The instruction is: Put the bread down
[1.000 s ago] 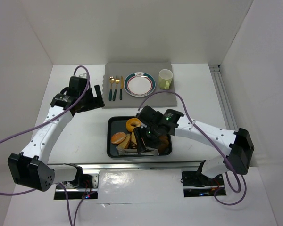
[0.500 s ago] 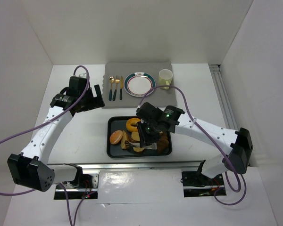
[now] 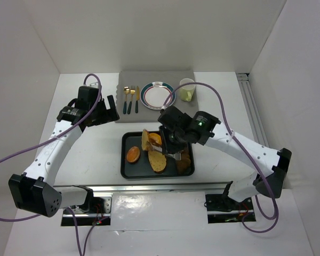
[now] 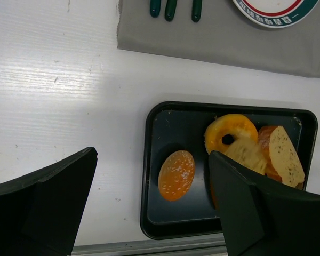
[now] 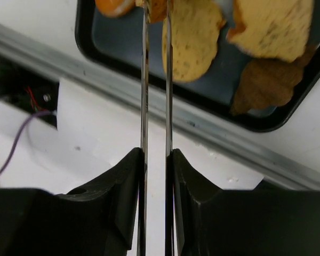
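Right gripper [image 3: 169, 145] with tongs [image 3: 173, 155] over black tray [image 3: 129, 141] of bread [image 3: 157, 161]; left gripper [image 3: 108, 111] aside.

Right claw [image 3: 173, 140] has lifted the tongs [image 5: 144, 80] off the tray [image 3: 125, 162], bread [image 5: 158, 7] seemingly pinched between them

Tray [image 4: 173, 125] glossy; mat [image 4: 202, 37] matt cloth; bread [image 4: 281, 154] rough, porous.

bread [image 4: 240, 154] | orange bun, ring, tan slices | loose in black tray [image 4: 145, 181]
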You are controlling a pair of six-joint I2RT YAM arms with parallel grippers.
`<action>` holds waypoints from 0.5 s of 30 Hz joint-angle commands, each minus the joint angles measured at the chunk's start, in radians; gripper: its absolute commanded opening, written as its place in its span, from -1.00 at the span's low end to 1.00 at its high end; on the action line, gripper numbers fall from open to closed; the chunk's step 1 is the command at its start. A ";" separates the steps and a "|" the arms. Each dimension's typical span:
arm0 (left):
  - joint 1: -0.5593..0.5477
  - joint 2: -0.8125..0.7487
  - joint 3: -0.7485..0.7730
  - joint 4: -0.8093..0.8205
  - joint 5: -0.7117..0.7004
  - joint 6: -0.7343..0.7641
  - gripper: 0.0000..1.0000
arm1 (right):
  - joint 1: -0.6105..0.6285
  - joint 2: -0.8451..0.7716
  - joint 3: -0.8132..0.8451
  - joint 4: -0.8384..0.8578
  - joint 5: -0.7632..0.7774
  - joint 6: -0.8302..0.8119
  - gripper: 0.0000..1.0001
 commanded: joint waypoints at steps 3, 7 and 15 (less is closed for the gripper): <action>0.006 0.000 -0.006 0.038 0.043 0.021 0.99 | -0.054 0.048 0.138 0.113 0.222 -0.042 -0.64; 0.015 -0.011 -0.006 0.038 0.034 0.021 0.99 | -0.132 0.094 0.178 0.254 0.270 -0.145 -0.64; 0.015 -0.011 0.003 0.020 0.043 0.030 0.99 | -0.350 0.257 0.305 0.397 0.212 -0.301 -0.64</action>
